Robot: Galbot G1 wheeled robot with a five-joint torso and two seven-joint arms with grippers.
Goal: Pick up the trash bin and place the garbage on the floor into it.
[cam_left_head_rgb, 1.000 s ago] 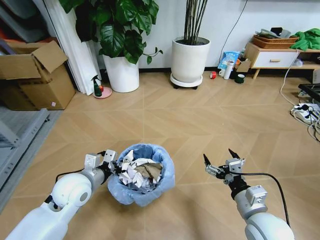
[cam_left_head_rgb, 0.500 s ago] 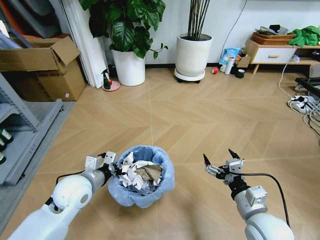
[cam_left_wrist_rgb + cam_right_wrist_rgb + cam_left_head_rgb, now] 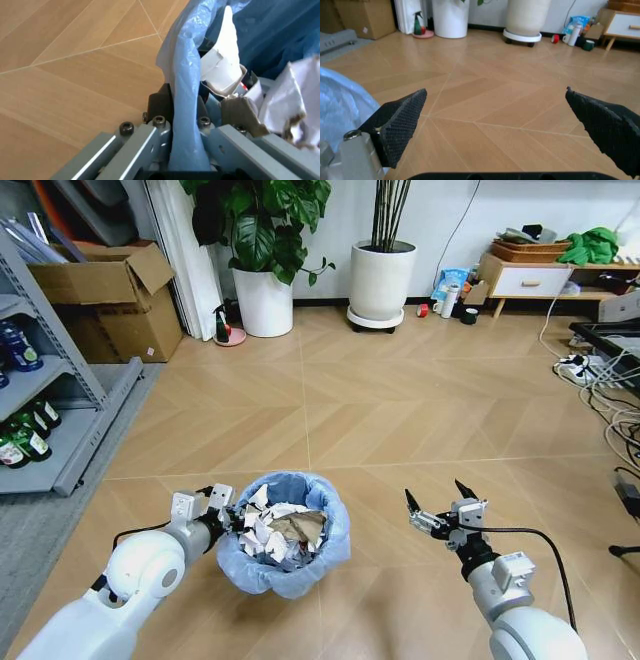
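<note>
The trash bin (image 3: 285, 570), small and lined with a crinkled light-blue bag, hangs low in front of me in the head view. Crumpled white and torn paper garbage (image 3: 275, 530) fills it. My left gripper (image 3: 222, 515) is shut on the bin's rim at its left side. The left wrist view shows the blue bag rim (image 3: 182, 93) pinched between the fingers, with paper garbage (image 3: 222, 71) just inside. My right gripper (image 3: 432, 502) hovers to the right of the bin, open, with nothing between its fingertips (image 3: 400, 120). The blue bag (image 3: 340, 97) shows at that view's edge.
A metal shelf with bottles (image 3: 60, 410) stands at the left, with cardboard boxes (image 3: 110, 300) behind it. Two white plant pots (image 3: 265, 300) (image 3: 383, 280) and a green spray bottle (image 3: 222, 325) line the far wall. Cables (image 3: 600, 380) lie at the right. Bare wooden floor (image 3: 400, 410) spreads ahead.
The whole head view has shifted: the far wall's things sit farther off and more to the right, and the shelf has come into view at the left. Both arms and the bin hold their pose.
</note>
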